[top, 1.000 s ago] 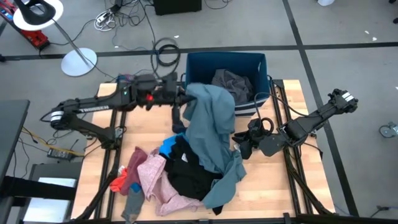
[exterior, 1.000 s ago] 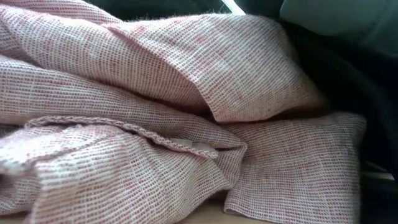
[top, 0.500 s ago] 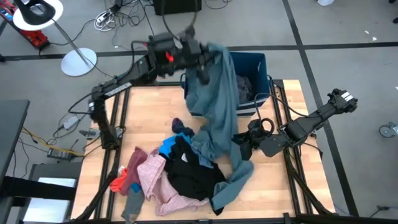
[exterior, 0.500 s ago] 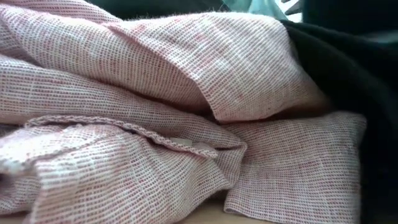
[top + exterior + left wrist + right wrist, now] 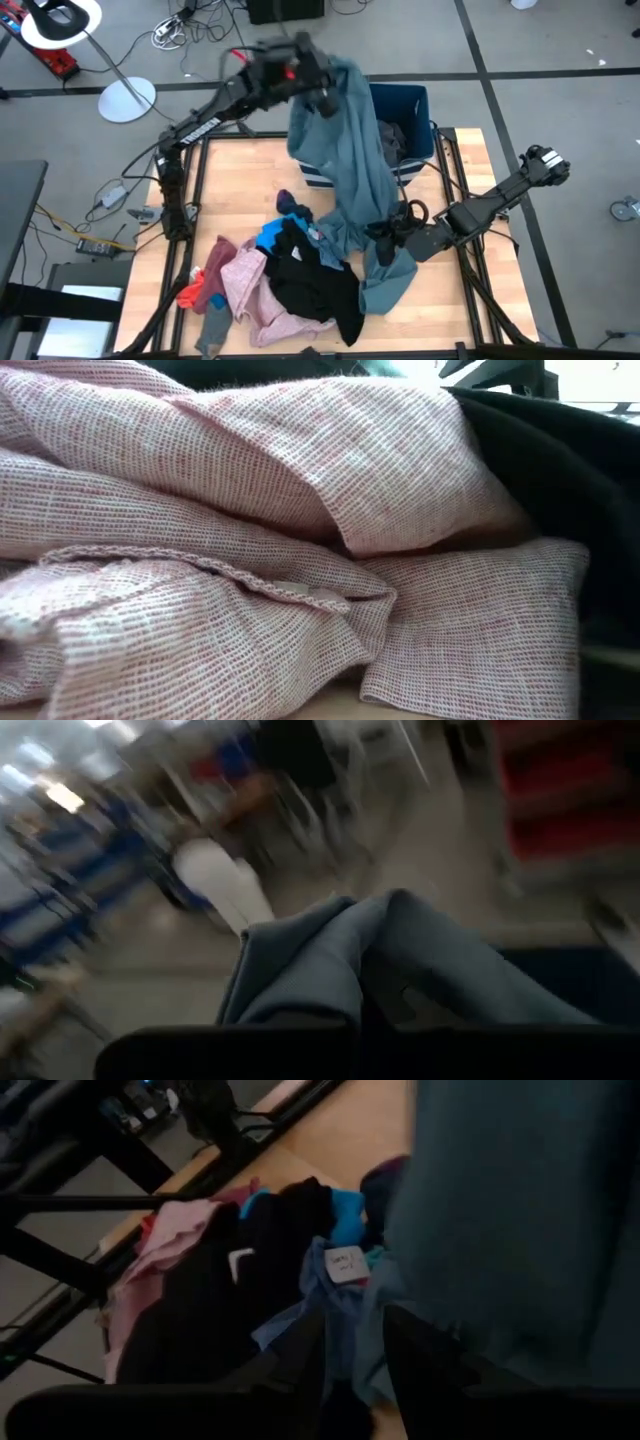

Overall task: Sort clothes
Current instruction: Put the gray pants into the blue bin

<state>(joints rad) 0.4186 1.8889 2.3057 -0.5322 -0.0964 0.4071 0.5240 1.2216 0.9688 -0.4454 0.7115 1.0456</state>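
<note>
High view: left gripper (image 5: 322,88) is raised above the table's far edge with jaws pressed together, pinching the top of the teal-grey garment (image 5: 350,170). That cloth drapes down from the jaws across the front of the dark blue bin (image 5: 410,100), and its lower end trails onto the table (image 5: 240,190) near the right gripper (image 5: 388,237). The right gripper sits low at the trailing hem with its jaws part-spread. Right wrist view shows the two fingers (image 5: 300,1355) apart with blue-grey fabric between and beyond them — whether they actually grip it, I cannot tell.

Below and to the near side of the left jaws lies the pile: black garment (image 5: 305,275), bright blue piece (image 5: 270,238), pink garment (image 5: 250,285) and red-orange piece (image 5: 192,293). A dark grey garment (image 5: 390,140) is already in the bin.

Risks — the long tail may drag other clothes along, since the hem touches the pile. It may also snag on the right gripper and pull out of the left pinch. If released too early, the garment may hang over the bin wall rather than drop inside.
</note>
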